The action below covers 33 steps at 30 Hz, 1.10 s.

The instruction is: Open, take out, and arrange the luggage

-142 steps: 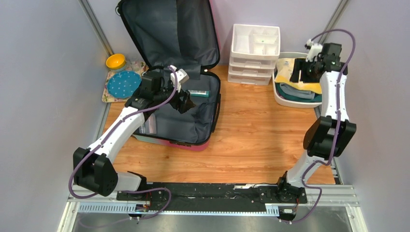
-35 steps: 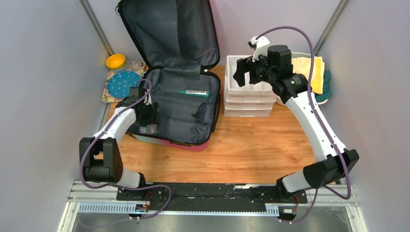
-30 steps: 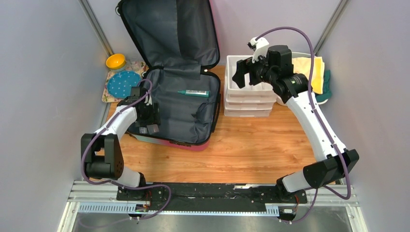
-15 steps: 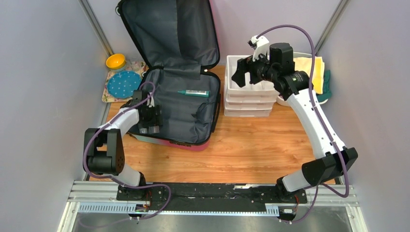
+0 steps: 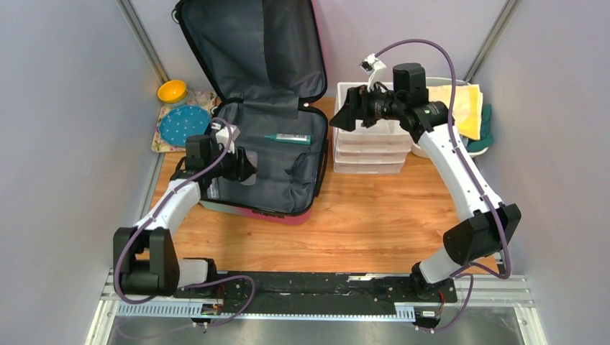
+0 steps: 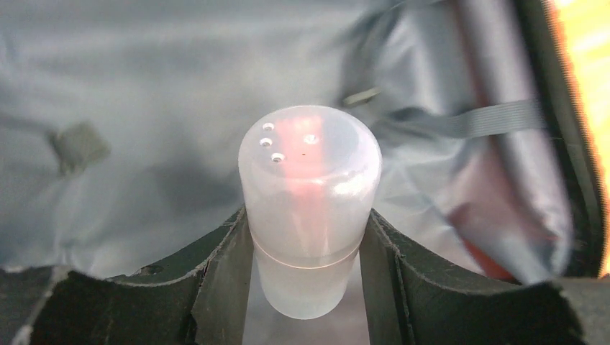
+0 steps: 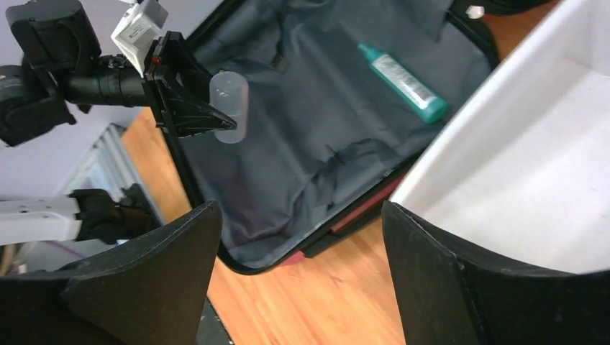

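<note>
Luggage (image 5: 277, 176): lay open, far left. Translucent bottle (image 6: 309, 187): gripped by left jaws above lining. Teal tube (image 5: 288, 138): lay inside, unremoved. Right jaws: stood open, empty.

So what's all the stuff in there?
luggage: one, pink-edged, grey inside, open at left
tube: one, teal, lying inside the luggage
frosted bottle: one, cloudy white, held above the luggage
drawer organiser: one, white, right of the luggage
basin: one, white, far right, holding cloths
bowl: one, yellow, far left
plate: one, blue, on a mat by the bowl
table: one, wooden, under everything
left end effector: one, black, shut on the frosted bottle
right end effector: one, black, open near the drawer organiser
</note>
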Available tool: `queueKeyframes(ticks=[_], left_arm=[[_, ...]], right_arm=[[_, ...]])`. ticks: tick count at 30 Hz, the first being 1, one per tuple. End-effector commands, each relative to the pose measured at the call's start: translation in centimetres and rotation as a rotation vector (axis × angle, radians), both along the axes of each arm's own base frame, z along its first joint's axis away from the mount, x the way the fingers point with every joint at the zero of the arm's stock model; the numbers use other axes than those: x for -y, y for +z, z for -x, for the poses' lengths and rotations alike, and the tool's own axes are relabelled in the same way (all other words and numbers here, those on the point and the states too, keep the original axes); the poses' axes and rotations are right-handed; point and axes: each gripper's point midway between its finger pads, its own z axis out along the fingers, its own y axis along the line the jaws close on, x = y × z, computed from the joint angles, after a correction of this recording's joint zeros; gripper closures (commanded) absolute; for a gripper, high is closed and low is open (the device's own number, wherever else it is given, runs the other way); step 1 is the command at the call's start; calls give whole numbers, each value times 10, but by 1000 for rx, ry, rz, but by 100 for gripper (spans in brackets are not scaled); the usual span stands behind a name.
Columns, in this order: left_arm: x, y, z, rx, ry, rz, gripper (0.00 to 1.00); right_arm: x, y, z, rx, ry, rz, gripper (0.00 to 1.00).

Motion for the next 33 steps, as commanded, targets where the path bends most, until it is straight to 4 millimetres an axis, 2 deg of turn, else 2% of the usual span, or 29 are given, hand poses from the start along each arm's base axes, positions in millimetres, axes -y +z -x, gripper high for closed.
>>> queueKeyframes(ticks=[1,2,5,10,13,15,16,18,21,22,27,30,33], left_arm=[[45,88,3,373,-290,138,70],[49,105,4,442,-313,139,69],[67,135,14,578,-415,147,69],[101,167,48,709,-648,196,68],[109,172,58,748,-715,181,67],[112,175,57,769,-716,160,67],[113,175,57,766,-717,161,67],[114,176,54,747,-707,172,67],[118,178,56,736,-713,193,67],[119,178,57,743,-718,189,67],[124,177,59,733,-724,191,66],[124,177,57,724,-705,195,66],[124,178,55,719,-688,203,66]], right_arm=[[-27,35,6,-10,113,-175,16],[-31,40,5,1,119,-195,16],[-49,43,9,6,149,-202,16],[-90,44,32,28,284,-197,16],[-108,41,47,25,339,-182,14],[-118,32,56,17,338,-146,14],[-119,24,51,22,298,-111,13],[-129,15,62,53,326,-60,13],[-136,5,58,105,274,17,13],[-136,-1,50,113,237,43,13],[-142,1,38,111,179,44,13],[-147,-2,41,111,192,54,14],[-149,-12,47,112,205,84,19]])
